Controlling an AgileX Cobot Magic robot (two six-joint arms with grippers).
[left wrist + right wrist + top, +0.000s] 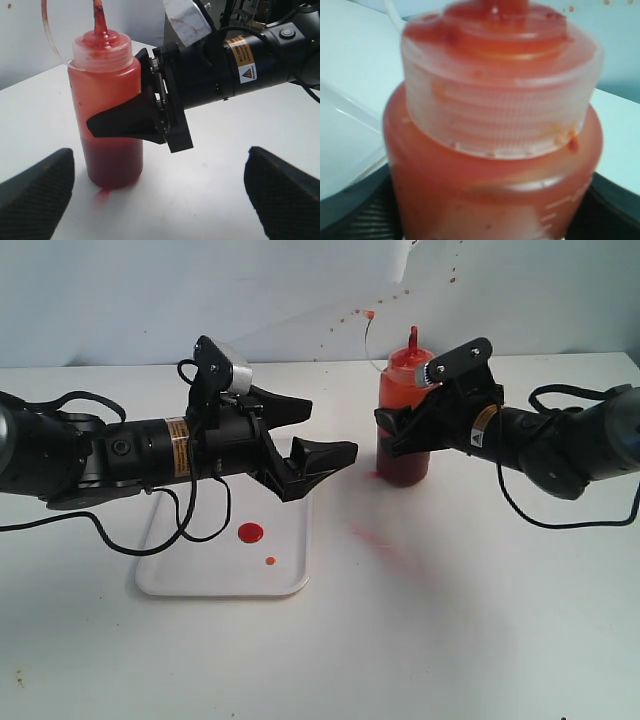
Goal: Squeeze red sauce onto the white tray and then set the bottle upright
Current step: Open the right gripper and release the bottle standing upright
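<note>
— Where is the bottle?

— Upright on the table, just right of the white tray, nozzle pointing up. The right gripper grasps it around the middle, a finger pressed across its side.

— And the other arm?

— The left gripper hangs over the tray's right end, jaws spread wide, holding nothing.

— Any sauce out?

— Two round blobs of red sauce lie on the tray, one large and one small, near its right end. A pinkish smear marks the table between tray and bottle.
</note>
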